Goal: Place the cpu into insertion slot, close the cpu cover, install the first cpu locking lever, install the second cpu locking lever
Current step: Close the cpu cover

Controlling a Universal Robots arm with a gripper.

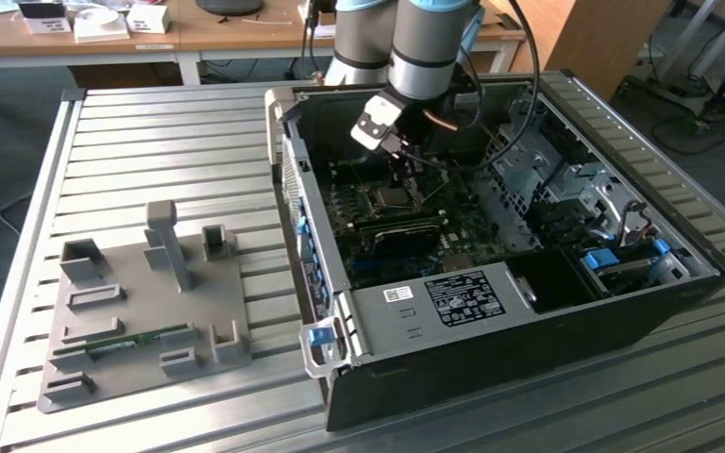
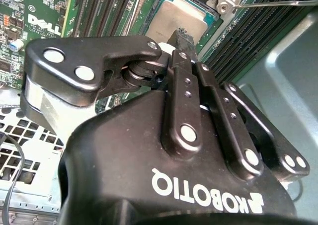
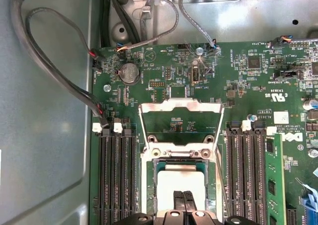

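The cpu (image 3: 166, 187), a flat silver-grey square, lies in the insertion slot (image 3: 154, 180) on the green motherboard; in the second wrist view the cpu (image 2: 181, 17) shows just beyond the fingertips. My gripper (image 3: 182, 195) hangs right over the chip's middle with its black fingers shut together and nothing between them. Whether the tips touch the chip I cannot tell. The cpu cover (image 3: 179, 106) is swung open and stands tilted up off the board beyond the slot. A thin lever rod (image 2: 278, 4) sticks out beside the cover's hinge. In the exterior view my gripper (image 1: 396, 170) reaches down into the open case.
Long black memory slots (image 3: 117, 175) flank the slot on both sides, one holding a green module (image 3: 273, 185). Cables (image 3: 59, 76) run along the case wall. Outside the case, a grey fixture plate (image 1: 136, 302) sits on the slatted table (image 1: 148, 142). A drive cage (image 1: 551, 170) stands on the exterior view's right.
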